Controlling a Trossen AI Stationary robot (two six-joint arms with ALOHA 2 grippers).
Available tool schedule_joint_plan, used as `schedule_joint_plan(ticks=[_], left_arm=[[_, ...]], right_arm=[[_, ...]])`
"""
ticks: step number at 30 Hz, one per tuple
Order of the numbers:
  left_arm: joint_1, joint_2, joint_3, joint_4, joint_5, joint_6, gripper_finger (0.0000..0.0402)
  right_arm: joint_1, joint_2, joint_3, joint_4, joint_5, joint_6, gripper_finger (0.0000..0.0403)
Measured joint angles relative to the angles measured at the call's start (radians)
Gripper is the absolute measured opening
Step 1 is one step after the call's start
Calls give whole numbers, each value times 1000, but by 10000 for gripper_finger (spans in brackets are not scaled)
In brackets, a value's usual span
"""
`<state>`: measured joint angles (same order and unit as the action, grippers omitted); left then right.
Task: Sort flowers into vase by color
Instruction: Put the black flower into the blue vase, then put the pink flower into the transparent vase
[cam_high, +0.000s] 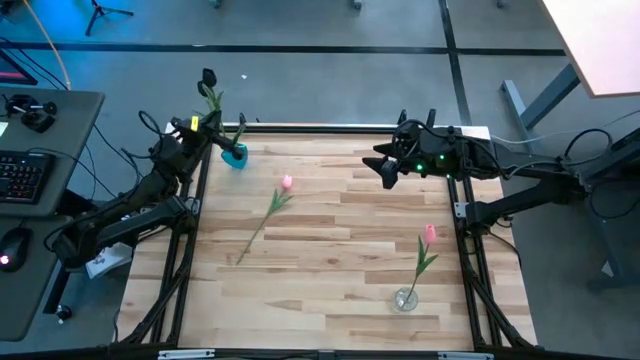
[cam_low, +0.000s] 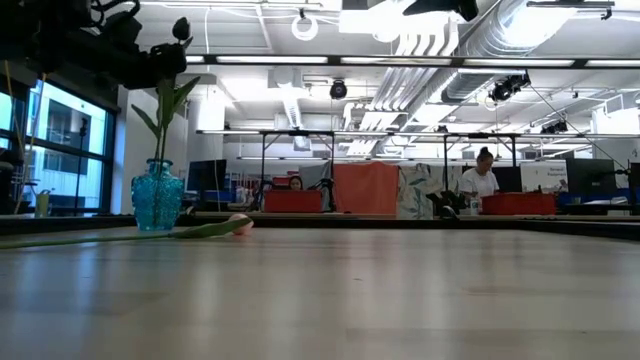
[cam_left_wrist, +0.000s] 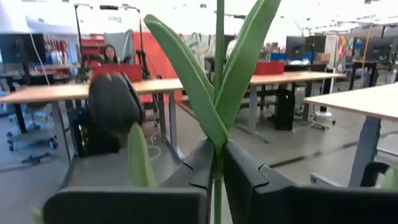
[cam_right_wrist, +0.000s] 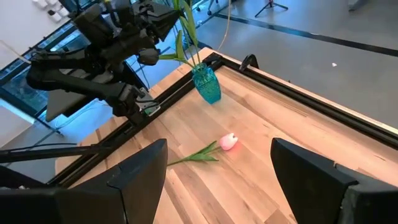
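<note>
The left gripper (cam_high: 207, 128) is closed on the stem of the dark tulip (cam_high: 208, 77), directly above the blue vase (cam_high: 235, 155) at the tabletop's (cam_high: 330, 270) far left corner; the left wrist view shows both fingers (cam_left_wrist: 239, 171) pinching the stem just below the leaf junction. The stem's lower end sits in the vase, which suggests insertion is under way, with the grip kept on to hold the stem upright. The right gripper (cam_high: 388, 168) hangs over the far right part of the tabletop, fingers spread wide and empty, apparently waiting. One pink tulip (cam_high: 287, 183) lies flat mid-table, unsorted. A second pink tulip (cam_high: 429, 234) stands in the clear glass vase (cam_high: 405, 298) near the front right, which indicates pink is assigned there.
</note>
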<state>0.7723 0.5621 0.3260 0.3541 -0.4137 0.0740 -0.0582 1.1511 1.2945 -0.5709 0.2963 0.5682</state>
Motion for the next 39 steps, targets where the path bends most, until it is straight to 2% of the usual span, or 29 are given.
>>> schedule_joint_plan(ticks=[9,18,23,27,34,39], left_arm=[[-1,-35,0,-164,-1,-97,89],[-1,-193,1,-279,6,-174,167],[-2,-291,18,-295,97,-260,190],[-2,-344,81,-289,199,-221,193],[-2,-348,216,-290,307,-204,193],[-2,-335,282,-260,422,-284,193]], right_arm=[[0,0,0,0,-20,11,281],[0,0,0,33,-20,11,281],[0,0,0,74,-20,10,281],[0,0,0,112,-45,2,281],[0,0,0,141,-69,-34,281],[0,0,0,141,-84,-52,281]])
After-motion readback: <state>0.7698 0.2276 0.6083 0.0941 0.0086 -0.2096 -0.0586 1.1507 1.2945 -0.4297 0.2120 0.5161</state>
